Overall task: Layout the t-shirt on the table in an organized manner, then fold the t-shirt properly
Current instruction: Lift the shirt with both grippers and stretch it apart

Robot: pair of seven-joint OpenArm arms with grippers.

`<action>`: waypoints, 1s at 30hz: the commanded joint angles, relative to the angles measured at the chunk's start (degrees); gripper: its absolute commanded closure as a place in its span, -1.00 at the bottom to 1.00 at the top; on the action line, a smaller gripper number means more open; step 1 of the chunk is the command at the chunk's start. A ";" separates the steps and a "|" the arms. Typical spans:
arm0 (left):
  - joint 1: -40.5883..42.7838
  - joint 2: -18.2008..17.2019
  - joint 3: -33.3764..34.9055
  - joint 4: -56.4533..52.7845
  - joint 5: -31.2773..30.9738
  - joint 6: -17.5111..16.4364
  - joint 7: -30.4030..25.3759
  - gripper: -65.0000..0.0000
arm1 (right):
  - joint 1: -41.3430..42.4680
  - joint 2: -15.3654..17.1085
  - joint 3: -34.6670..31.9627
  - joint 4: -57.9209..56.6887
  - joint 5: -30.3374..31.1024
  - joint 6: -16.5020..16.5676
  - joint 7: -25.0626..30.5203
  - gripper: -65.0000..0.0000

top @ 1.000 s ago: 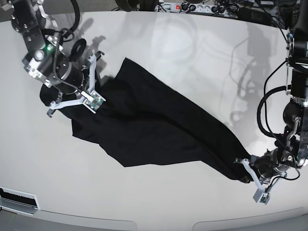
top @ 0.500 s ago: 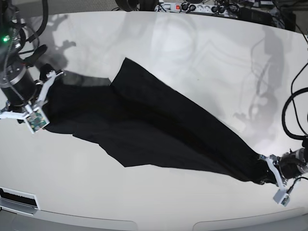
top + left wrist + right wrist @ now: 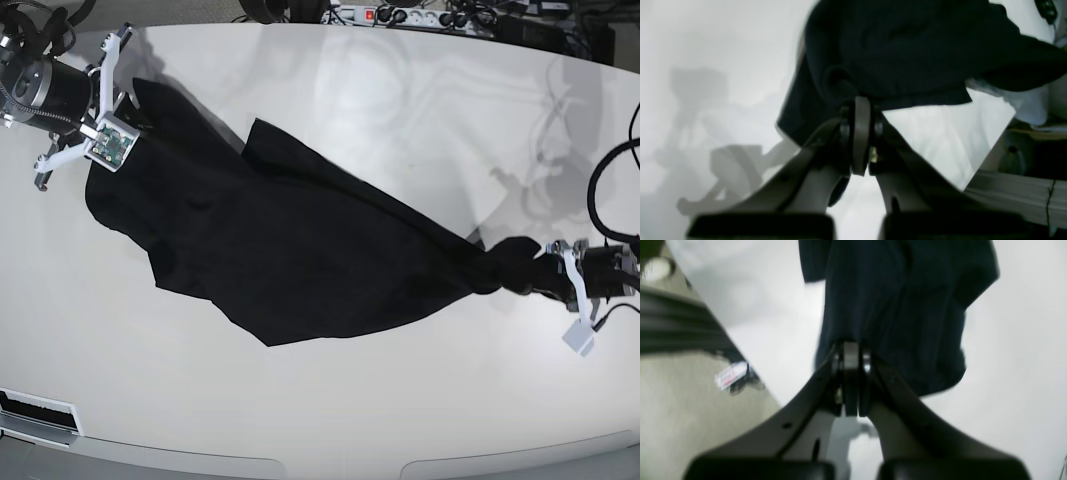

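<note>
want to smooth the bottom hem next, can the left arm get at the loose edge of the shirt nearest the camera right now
Probably not. The left gripper is shut on a bunched end of the t-shirt, far from that edge, so it would have to let go first.

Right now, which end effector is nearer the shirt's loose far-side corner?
Right. The right end effector grips the t-shirt near that corner; left end effector clamps its opposite, bunched end.

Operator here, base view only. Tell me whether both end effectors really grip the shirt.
Observer: Left wrist view: the left end effector is shut on a bunched fold of the shirt.
Operator: Now the right one.
Observer: Right wrist view: the right end effector is shut on the cloth, which runs away from it in lengthwise creases.
Operator: Report what lies beyond the table on the left arm's side.
Observer: The table edge shows there, with floor past it.
</note>
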 commanded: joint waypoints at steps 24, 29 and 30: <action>-53.50 -1.79 21.27 0.26 20.70 9.29 -11.10 1.00 | 46.90 17.03 0.39 -5.66 -9.40 -23.85 9.38 1.00; -53.50 -2.93 21.42 0.15 11.32 4.70 0.96 1.00 | 42.23 16.98 0.37 -8.50 5.09 -12.90 2.99 1.00; -53.50 -3.23 21.42 0.13 9.16 3.65 3.48 1.00 | 40.59 16.92 0.37 -8.92 9.29 -9.73 0.96 1.00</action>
